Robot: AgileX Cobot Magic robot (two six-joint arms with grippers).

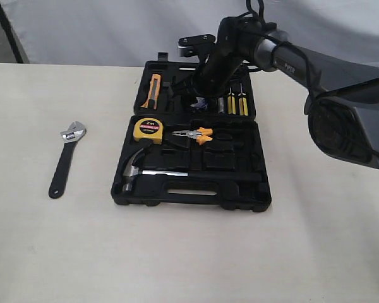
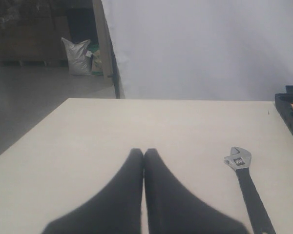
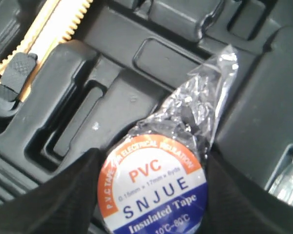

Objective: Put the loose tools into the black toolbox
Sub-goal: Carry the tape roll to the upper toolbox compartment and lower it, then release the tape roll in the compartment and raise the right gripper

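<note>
Foreground: Bare table (image 1: 189, 252) spreads wide in front of the black toolbox (image 1: 252, 192), with open room on both flanks.
Left tool: The left tool (image 2: 144, 155) has its fingers pressed together and empty above clear table. The adjustable wrench lies ahead of it, well apart.
Wrench: One black adjustable wrench (image 1: 64, 161), silver jaw toward the far side, lies alone on the table to the left of the toolbox, clear of its rim.
Near half of toolbox: One claw hammer (image 1: 139, 169) rests in its recess just behind the oblong hand slot. Behind it sit one yellow tape measure (image 1: 148, 130) and one pair of orange-handled pliers (image 1: 192, 135).
Far half of toolbox: One orange utility knife (image 1: 154, 89) lies at the left. Two yellow-handled screwdrivers (image 1: 237, 102) stand at the right.
Right tool: The right tool (image 3: 151, 155) reaches in from the right over the far half. Its fingers are spread wide and closed on either side of one PVC tape roll (image 3: 154, 195), which is in crinkled clear wrap, just above the moulded recesses.
Far edge: The toolbox's back rim lies close to the table's far edge, with a white backdrop beyond.
</note>
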